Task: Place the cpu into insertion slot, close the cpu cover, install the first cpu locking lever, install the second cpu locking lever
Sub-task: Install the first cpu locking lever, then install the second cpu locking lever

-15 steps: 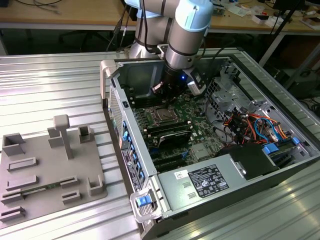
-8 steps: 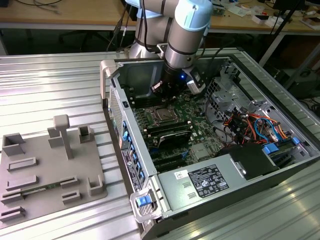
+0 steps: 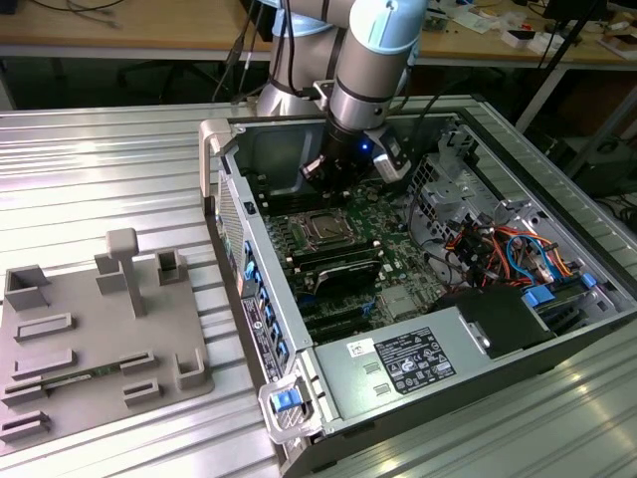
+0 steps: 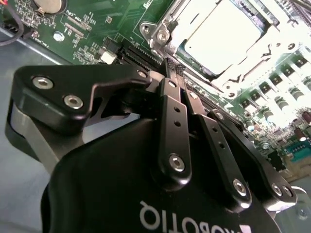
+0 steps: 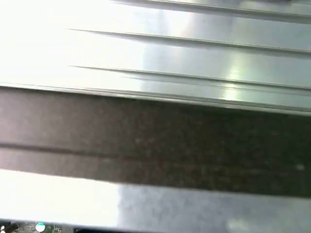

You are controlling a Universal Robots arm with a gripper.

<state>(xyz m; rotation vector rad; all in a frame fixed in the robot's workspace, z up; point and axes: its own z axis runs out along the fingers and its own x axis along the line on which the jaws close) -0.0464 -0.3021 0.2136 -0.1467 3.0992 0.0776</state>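
While closed, pincer (image 4: 175,68) empty, beside cpu cover (image 4: 167,29)

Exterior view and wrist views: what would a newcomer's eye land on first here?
The open computer case with its green motherboard, and the arm reaching down into it. In the second wrist view, the gripper, jaws together, sits just beside the socket, where the cpu lies bright inside the silvery cpu cover.
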